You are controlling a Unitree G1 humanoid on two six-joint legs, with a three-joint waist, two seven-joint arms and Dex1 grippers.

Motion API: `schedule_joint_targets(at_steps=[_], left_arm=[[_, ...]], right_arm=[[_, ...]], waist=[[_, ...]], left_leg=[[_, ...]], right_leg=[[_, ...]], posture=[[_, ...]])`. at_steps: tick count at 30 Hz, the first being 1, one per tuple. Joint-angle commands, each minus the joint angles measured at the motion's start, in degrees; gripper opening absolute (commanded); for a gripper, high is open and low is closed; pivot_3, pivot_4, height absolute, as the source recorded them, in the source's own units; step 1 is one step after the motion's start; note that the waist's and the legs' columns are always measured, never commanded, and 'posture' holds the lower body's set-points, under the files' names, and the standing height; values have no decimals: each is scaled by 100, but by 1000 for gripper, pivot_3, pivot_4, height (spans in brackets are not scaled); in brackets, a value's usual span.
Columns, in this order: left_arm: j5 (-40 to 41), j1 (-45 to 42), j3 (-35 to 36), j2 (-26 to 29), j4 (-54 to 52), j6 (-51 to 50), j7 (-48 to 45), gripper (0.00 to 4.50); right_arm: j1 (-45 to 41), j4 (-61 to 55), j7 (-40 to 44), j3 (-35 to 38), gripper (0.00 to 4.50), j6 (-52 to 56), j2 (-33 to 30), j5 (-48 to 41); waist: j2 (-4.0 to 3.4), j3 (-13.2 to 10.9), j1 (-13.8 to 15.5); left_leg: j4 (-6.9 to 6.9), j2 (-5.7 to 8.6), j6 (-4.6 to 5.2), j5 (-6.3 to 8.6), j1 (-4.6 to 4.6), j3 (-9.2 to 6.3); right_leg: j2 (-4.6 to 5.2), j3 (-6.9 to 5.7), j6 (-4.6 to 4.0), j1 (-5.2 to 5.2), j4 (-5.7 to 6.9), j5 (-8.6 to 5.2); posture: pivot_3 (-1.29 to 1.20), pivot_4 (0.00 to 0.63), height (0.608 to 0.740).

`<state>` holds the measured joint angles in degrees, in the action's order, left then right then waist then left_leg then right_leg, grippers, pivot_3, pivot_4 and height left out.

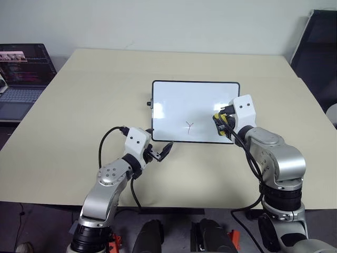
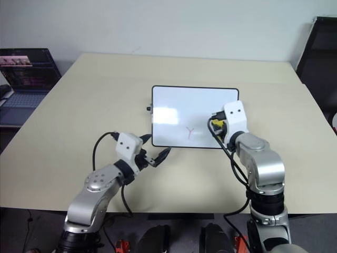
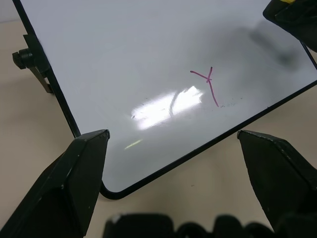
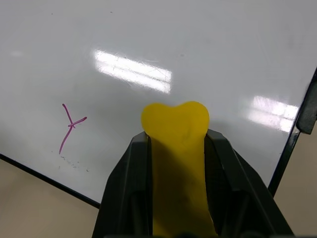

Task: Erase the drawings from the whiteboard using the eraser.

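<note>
Beige table (image 1: 79,105), whiteboard (image 1: 179,103) lying flat near its middle, laptop (image 1: 21,79) beside table's left edge

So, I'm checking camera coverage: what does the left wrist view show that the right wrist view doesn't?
Left wrist alone: the open left hand at the glossy white black-framed whiteboard's rounded corner, and a small black knob. Both: the right hand shut on the small yellow eraser block, the board, the thin red Y-shaped mark and the beige table.
</note>
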<state>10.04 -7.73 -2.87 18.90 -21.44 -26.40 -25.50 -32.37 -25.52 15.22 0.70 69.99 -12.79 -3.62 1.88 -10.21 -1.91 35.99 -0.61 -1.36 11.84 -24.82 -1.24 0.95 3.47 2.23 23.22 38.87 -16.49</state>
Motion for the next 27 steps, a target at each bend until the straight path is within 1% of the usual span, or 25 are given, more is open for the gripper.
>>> schedule_joint_targets(at_steps=[1,5,8,13,16,20,27], left_arm=[[-1,-145,11,1,-97,51,50,4500],[-74,-300,-106,-63,74,90,88,4500],[-95,-354,-169,-122,109,111,145,4500],[-139,-274,-219,-184,51,139,215,4500],[-159,-244,-183,-222,7,147,295,4500],[-170,-234,-156,-227,-50,124,383,4500],[-176,-203,-147,-185,-107,110,406,4500]], right_arm=[[-396,226,86,-229,1063,-502,-71,-63],[-650,824,244,-545,1063,-1061,-49,-70],[-716,1234,449,-907,1063,-1579,-207,37],[-941,1887,596,-1237,1063,-2111,-330,184],[-1127,2281,762,-1721,1063,-2326,-613,531],[-1220,2577,626,-1632,1063,-2586,-447,575],[-1357,2834,661,-1663,1063,-2749,-259,684]], waist=[[0,0,-11],[1,1,-25],[1,1,-6],[1,1,-6],[1,1,-3],[1,1,-5],[1,2,-3]], left_leg=[[0,0,0,0,0,0],[5,-4,1,-1,4,0],[5,-2,1,-1,3,1],[5,-3,1,-1,3,2],[8,-4,1,-1,4,1],[9,-4,1,-1,4,1],[13,-5,0,-2,6,2]], right_leg=[[-1,0,0,0,0,0],[-25,2,-1,-2,7,1],[-24,3,-1,-2,5,1],[-21,4,-1,-2,6,1],[-22,3,-2,-2,11,2],[-21,4,-2,-3,10,2],[-21,5,-3,-3,16,4]], posture=[[0,150,740],[0,150,740],[0,150,740],[0,150,740],[0,150,740],[0,150,740],[0,150,740]])
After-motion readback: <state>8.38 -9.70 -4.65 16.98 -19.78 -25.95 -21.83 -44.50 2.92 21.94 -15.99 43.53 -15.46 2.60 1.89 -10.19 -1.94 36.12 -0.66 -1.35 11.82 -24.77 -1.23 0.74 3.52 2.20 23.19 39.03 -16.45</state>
